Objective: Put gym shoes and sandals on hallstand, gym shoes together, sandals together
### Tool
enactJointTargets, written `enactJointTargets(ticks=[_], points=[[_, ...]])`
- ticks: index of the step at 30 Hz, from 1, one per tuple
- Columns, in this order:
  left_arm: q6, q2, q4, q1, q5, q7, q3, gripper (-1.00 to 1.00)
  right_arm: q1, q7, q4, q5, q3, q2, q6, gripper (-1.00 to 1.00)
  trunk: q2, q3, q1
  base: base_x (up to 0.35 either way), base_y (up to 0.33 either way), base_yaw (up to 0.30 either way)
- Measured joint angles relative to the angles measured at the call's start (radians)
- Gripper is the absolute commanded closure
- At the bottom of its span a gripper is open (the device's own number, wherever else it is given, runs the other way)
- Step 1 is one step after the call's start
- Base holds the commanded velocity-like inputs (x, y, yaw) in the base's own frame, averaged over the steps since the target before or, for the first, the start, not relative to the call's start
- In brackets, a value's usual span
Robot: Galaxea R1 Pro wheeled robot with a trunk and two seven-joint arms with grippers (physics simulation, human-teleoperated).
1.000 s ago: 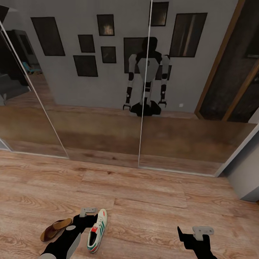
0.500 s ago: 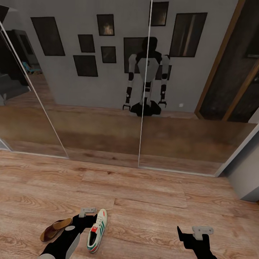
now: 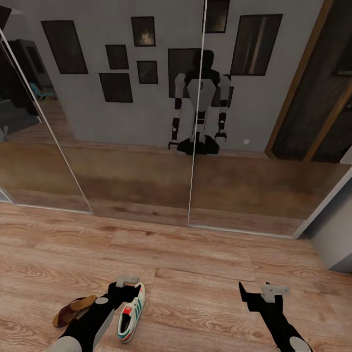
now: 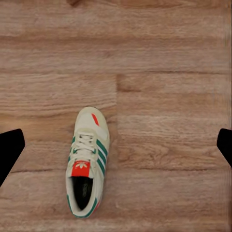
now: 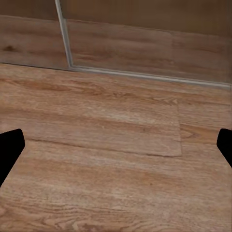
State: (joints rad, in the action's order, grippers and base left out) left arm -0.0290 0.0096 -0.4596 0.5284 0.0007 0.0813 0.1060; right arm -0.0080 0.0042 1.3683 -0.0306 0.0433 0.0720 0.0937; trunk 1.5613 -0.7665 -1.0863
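Both of our arms have reached a little farther out over the floor since a moment ago. Our left pincer is wide open and holds nothing, hanging above one gym shoe. Our right pincer is wide open and empty too, over bare floor. At the lower left of the head view, the shoe lies beside a brown sandal. Big mirror doors ahead show our robot's reflection.
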Motion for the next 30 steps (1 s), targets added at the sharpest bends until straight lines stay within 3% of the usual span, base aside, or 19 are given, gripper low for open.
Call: enactJointTargets(ticks=[11, 30], points=[[-0.098, 0.006, -0.063, 0.005, 0.0, 0.042, 0.037, -1.0, 0.0, 0.0, 0.037, 0.0, 0.001, -0.001, 0.147, -1.0, 0.077, -0.034, -0.042, 0.0, 0.0, 0.0], [-0.118, 0.011, -0.071, 0.0, -0.002, 0.045, 0.039, -1.0, 0.0, -0.001, 0.037, 0.0, 0.007, 0.0, 0.174, -1.0, 0.21, -0.098, -0.115, 0.0, 0.0, 0.0]])
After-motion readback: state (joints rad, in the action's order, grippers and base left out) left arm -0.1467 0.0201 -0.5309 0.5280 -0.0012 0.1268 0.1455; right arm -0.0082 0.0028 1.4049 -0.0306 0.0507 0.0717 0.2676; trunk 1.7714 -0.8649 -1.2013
